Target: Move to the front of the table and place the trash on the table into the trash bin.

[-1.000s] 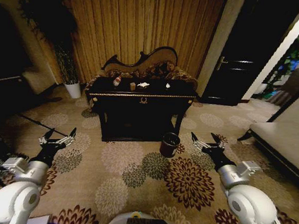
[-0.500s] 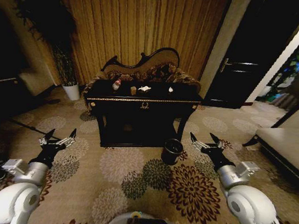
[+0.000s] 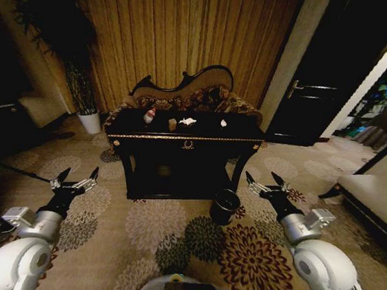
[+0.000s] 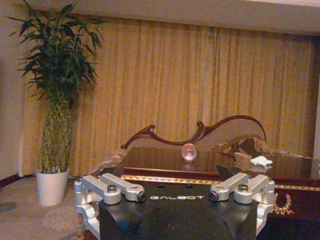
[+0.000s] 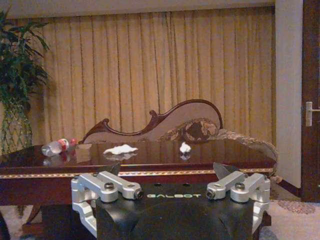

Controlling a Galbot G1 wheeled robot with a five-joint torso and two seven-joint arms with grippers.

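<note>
Presently on the black bench (image 3: 180,139): clear bottle (image 3: 149,116), probably light, slippery, best gripped mid-body; cardboard box (image 3: 172,124), likely stiff; tissue (image 3: 187,121), soft, pinchable anywhere; left gripper (image 3: 75,181) and right gripper (image 3: 265,185) low, fingers spread, empty.

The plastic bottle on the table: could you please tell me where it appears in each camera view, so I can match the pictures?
Head view: the bottle lies near the left end of the black table.
Left wrist view: it shows end-on, at mid-tabletop, above the left claw.
Right wrist view: it lies on its side at the tabletop's far left.
Shared landmark: the curved dark sofa back behind the table.
</note>
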